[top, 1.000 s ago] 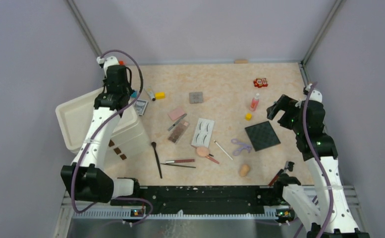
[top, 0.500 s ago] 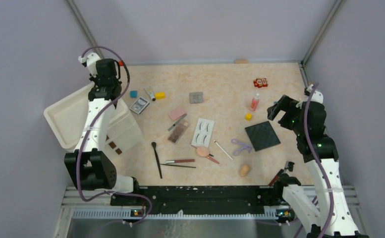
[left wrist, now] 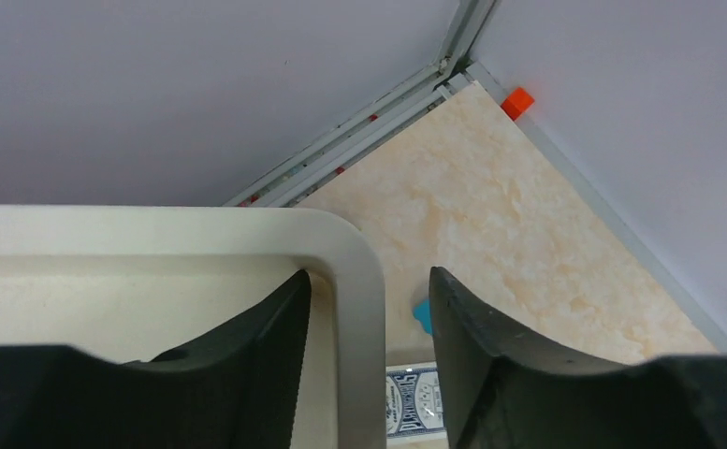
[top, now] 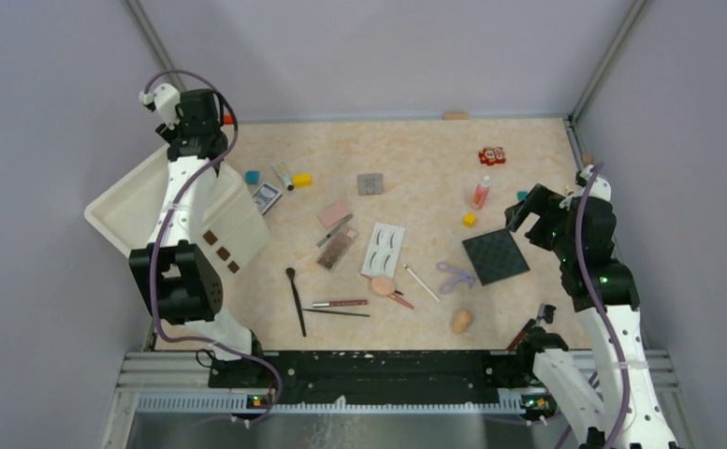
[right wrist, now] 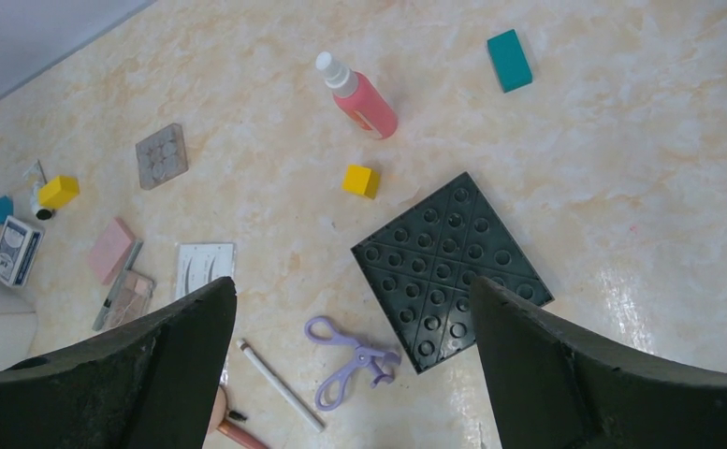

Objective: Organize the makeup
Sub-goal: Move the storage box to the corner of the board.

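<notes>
Makeup: scattered loose over the middle of the desk; I can see none in the white tray, which stands tipped at the far left.
Weight: everything looks small and light, so I'd expect no strain on either arm.
Pink compact and brown palette: hard, smooth and lying flat, so probably slippery; pinch across the short edges.
Eyelash card: thin and likely bendy; take it gently by one edge.
Brush and pencils: slim and apt to roll; grip across the middle of the shaft.
Sponge: soft, so it should squash; a light squeeze would do.
Curler: stiff, just beside the black studded plate; the handle loops look the best hold.
Left arm: reared up at the far-left corner with the wrist bent down. The left gripper straddles the tray's rim with parted jaws, not clamping, and a gap shows on the outer side.
Right arm: folded at the right side. The right gripper is spread wide and holds nothing, hovering just off the plate's far right corner.
</notes>
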Available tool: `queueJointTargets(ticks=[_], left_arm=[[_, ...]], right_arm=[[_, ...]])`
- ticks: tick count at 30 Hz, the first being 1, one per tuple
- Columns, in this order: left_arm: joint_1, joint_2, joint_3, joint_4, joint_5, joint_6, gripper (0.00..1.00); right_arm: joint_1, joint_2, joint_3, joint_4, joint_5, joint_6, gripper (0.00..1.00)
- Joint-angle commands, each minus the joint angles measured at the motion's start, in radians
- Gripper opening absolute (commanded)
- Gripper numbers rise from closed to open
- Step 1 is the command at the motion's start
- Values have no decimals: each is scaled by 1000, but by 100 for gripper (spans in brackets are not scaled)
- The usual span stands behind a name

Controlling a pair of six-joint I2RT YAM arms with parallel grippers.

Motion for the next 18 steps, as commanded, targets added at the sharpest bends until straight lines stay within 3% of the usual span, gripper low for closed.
queueJointTargets(ticks=[1,7,14,18], left_arm=[[33,47,81,75,-24,-18,60],[54,68,89,102,-30,-7,68],[54,39,48,136,4,46,88],[54,-59,-60,208,56,64,97]], right_arm=[[-6,-22,10,-10,21,6,92],[-6,-28,10,-13,26,4,92],[-6,-28,5,-11,24,-3,92],[-6,-28,-3,2,14,-9,92]])
